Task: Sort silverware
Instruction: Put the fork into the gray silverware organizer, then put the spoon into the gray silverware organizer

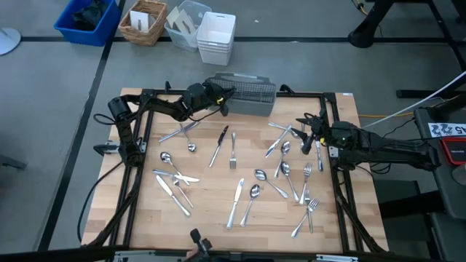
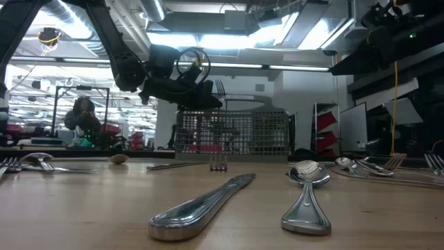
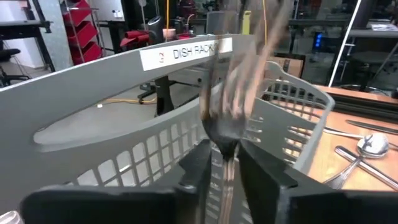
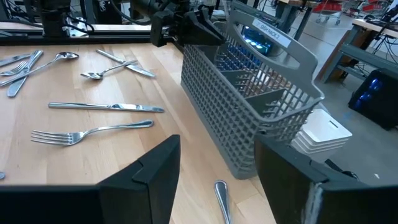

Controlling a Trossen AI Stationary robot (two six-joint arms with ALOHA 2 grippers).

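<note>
Hovering over the grey caddy (image 1: 244, 93) at the table's (image 1: 218, 218) far edge, left gripper (image 3: 225, 163), fingers slightly parted around a fork (image 3: 227, 124) standing tines-up between them. Parked at the right side, right gripper (image 1: 309, 133), jaws wide and empty. Scattered across the wooden top, remaining silverware (image 1: 240, 193).
</note>
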